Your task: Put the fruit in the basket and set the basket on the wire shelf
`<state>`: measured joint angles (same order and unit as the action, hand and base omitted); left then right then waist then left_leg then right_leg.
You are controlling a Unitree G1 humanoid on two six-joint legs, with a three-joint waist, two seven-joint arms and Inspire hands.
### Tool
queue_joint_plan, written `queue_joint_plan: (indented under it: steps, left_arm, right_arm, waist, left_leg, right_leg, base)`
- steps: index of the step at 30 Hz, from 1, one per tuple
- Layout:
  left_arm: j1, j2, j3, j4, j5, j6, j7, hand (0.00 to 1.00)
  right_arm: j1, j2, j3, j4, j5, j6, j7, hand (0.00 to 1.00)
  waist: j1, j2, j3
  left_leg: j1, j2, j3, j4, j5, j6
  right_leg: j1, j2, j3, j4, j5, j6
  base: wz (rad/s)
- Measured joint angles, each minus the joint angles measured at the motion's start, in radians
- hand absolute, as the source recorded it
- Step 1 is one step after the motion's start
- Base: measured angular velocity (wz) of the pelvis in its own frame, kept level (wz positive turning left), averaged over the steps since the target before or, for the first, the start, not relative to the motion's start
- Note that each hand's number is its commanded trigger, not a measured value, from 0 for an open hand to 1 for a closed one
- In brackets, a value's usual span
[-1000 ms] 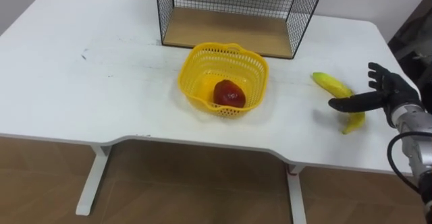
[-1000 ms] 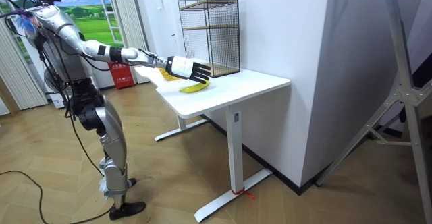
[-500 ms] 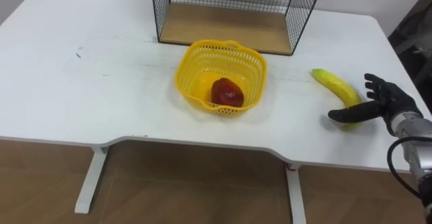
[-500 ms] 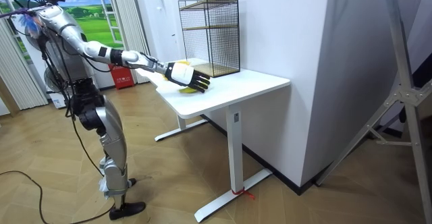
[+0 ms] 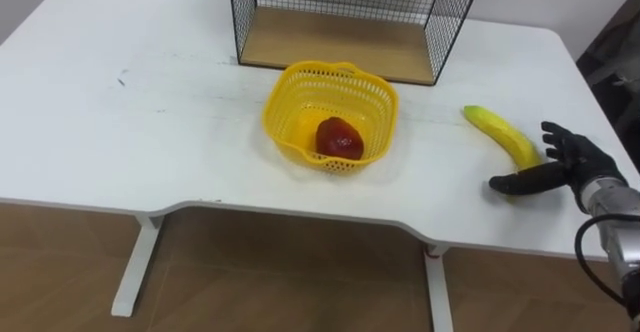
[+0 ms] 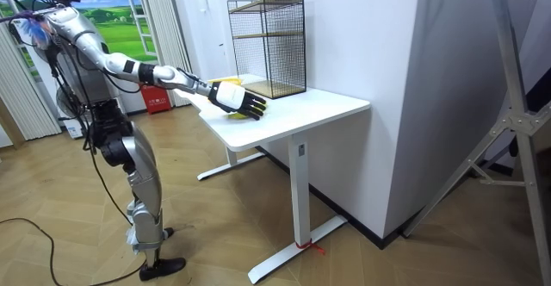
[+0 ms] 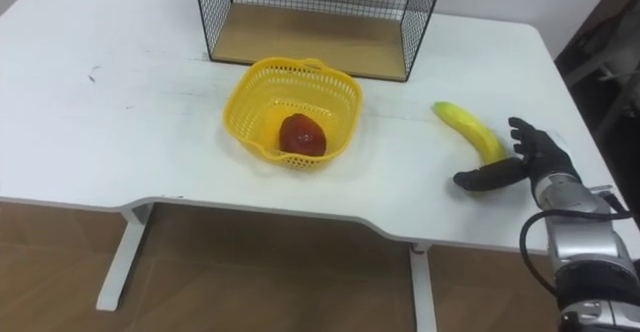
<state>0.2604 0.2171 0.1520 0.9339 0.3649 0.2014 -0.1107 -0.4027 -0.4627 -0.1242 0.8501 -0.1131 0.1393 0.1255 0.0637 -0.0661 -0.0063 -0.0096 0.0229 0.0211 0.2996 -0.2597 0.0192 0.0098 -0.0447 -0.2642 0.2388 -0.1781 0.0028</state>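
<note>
Beside the banana [image 5: 497, 132], the right robot hand [image 5: 568, 162] rests low, fingers spread, seemingly touching it.

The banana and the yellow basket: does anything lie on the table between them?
Nothing lies there. In the left eye view, the stretch between the basket and the banana is bare white table.

yellow plastic lattice basket [image 5: 332, 112], smooth white table [image 5: 120, 122]

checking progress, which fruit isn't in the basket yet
The banana, lying on the white table beside the right hand; the red fruit already sits inside the yellow basket.
</note>
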Motion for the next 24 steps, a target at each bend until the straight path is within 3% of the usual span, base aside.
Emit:
queue_joint_plan:
  steps: [12, 17, 24]
  left_arm:
    - [-0.018, 0.003, -0.001, 0.035, 0.000, -0.004, -0.005, 0.00]
    - [-0.034, 0.005, -0.018, 0.061, 0.000, -0.009, -0.006, 0.00]
    - [-0.036, 0.005, -0.020, 0.067, 0.000, -0.012, -0.006, 0.00]
  right_arm:
    - [0.012, 0.000, 0.022, 0.000, -0.106, 0.000, 0.039, 0.00]
    - [0.035, 0.000, 0.025, 0.001, -0.120, -0.008, 0.044, 0.00]
    - [0.035, 0.000, 0.024, -0.002, -0.124, -0.007, 0.048, 0.00]
  waist:
    - [0.020, -0.017, 0.0028]
    - [0.027, -0.031, 0.0090]
    - [0.029, -0.031, 0.0087]
  left_leg:
    - [0.004, -0.005, 0.000, -0.008, 0.000, 0.000]
    - [0.004, -0.003, 0.000, -0.008, 0.000, 0.000]
    - [0.004, -0.003, 0.000, -0.008, 0.000, 0.000]
  right_leg:
    - [0.006, 0.000, -0.001, 0.000, 0.000, 0.000]
    - [0.008, 0.000, -0.003, 0.000, 0.000, 0.000]
    - [0.007, -0.001, -0.003, 0.000, 0.000, 0.000]
  base:
    - [0.00]
    - [0.01]
    - [0.00]
